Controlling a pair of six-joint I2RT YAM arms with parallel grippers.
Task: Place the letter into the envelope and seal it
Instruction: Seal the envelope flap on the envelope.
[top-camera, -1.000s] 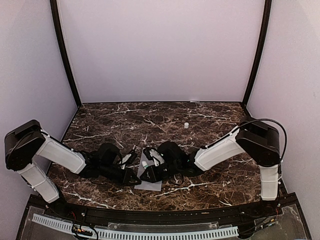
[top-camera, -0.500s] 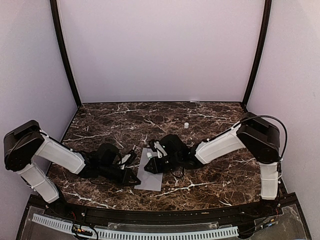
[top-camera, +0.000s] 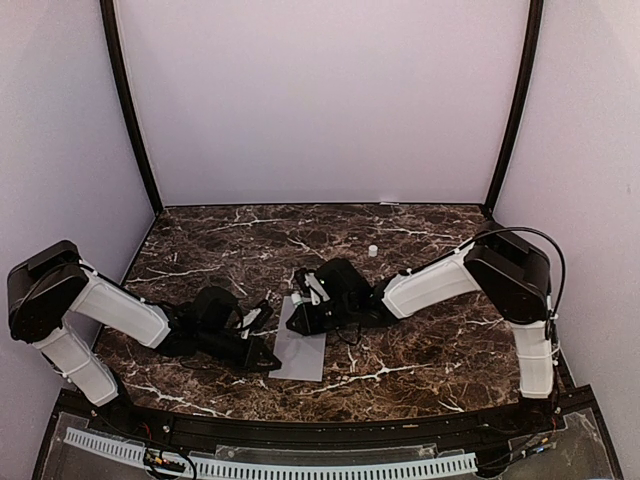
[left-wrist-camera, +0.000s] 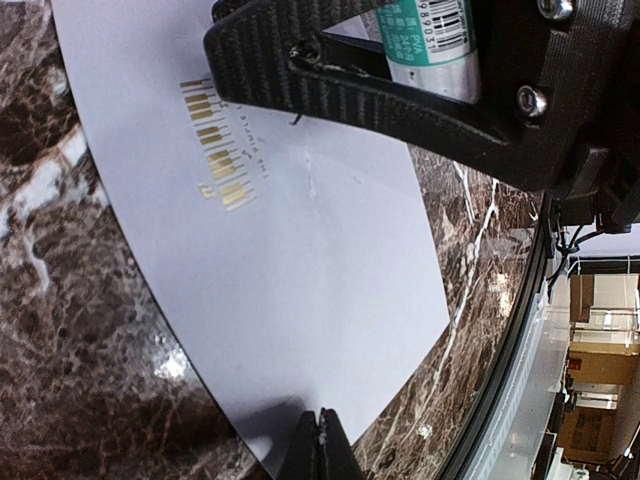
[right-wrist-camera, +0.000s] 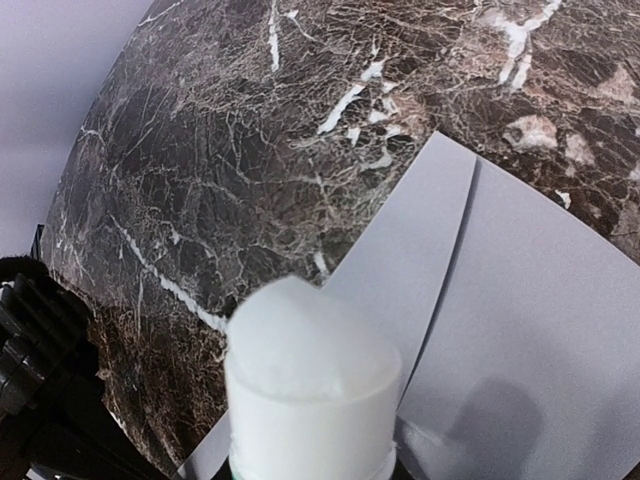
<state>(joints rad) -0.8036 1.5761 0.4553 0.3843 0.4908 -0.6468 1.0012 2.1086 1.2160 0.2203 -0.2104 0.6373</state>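
The light-grey envelope (top-camera: 300, 350) lies flat on the marble table between the arms. It also shows in the left wrist view (left-wrist-camera: 300, 260) with small gold print. In the right wrist view (right-wrist-camera: 540, 320) its flap (right-wrist-camera: 410, 265) lies open along a crease. My left gripper (top-camera: 268, 362) is shut, and its tips (left-wrist-camera: 322, 432) rest on the envelope's near edge. My right gripper (top-camera: 302, 318) is shut on a glue stick (right-wrist-camera: 310, 390), white tip out, over the envelope's far end; the stick's green label (left-wrist-camera: 430, 40) shows too. The letter is not in view.
A small white cap (top-camera: 371, 251) stands on the table behind the right arm. The table's black front edge (left-wrist-camera: 520, 330) runs just beyond the envelope's near corner. Purple walls close in the back and sides.
My right gripper has moved with the glue stick from the envelope's near part to its far end, uncovering the envelope. My left gripper has stayed put.
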